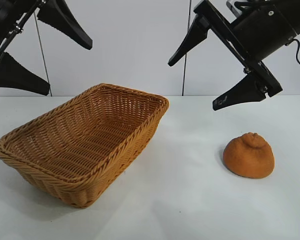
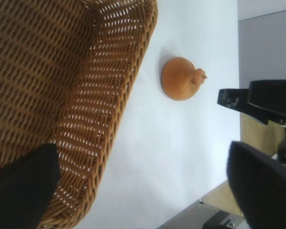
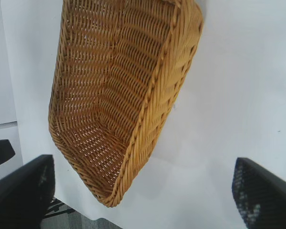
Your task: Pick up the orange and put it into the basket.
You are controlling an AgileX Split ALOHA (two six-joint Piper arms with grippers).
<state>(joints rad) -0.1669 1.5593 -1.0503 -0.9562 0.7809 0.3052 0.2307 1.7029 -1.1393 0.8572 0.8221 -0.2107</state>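
Note:
The orange (image 1: 249,155), dull orange-brown with a puckered knob on top, sits on the white table at the right front. It also shows in the left wrist view (image 2: 182,78). The woven wicker basket (image 1: 115,95) stands empty at the left; it shows in the left wrist view (image 2: 109,109) and the right wrist view (image 3: 148,119) too. My right gripper (image 1: 195,82) hangs open and empty in the air above and behind the orange. My left gripper (image 1: 70,67) is open and empty, high at the upper left above the basket's far end.
The white table (image 1: 190,200) runs to a pale back wall. The table's edge and rig frame show in the left wrist view (image 2: 214,210). The right gripper's fingers (image 2: 257,100) appear in the left wrist view beyond the orange.

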